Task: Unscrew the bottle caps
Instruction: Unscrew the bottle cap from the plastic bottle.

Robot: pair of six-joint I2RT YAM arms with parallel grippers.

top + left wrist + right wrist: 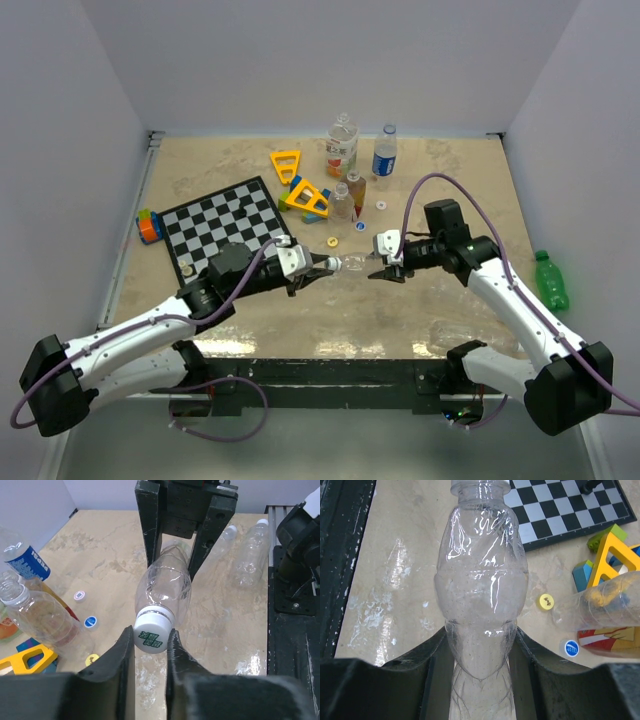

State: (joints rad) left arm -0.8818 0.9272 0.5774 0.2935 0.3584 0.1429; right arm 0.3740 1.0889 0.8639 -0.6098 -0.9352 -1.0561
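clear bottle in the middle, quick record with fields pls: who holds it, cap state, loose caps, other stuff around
item: clear bottle, roughly level above the table, between the two arms
left hand: shut on the white cap
right hand: shut on the clear bottle's body
cap state: white cap seated on the neck
loose caps: blue cap and yellow cap lying on the table
other bottles: blue-label bottle standing at the back, green bottle at the far right
also: chessboard on the left

A robot test cell in a lab: plain white walls (330, 60) box in a marble-patterned table (450, 300), with a chessboard (225, 225) and toy frames (285, 154) scattered beyond and left of the jaws.
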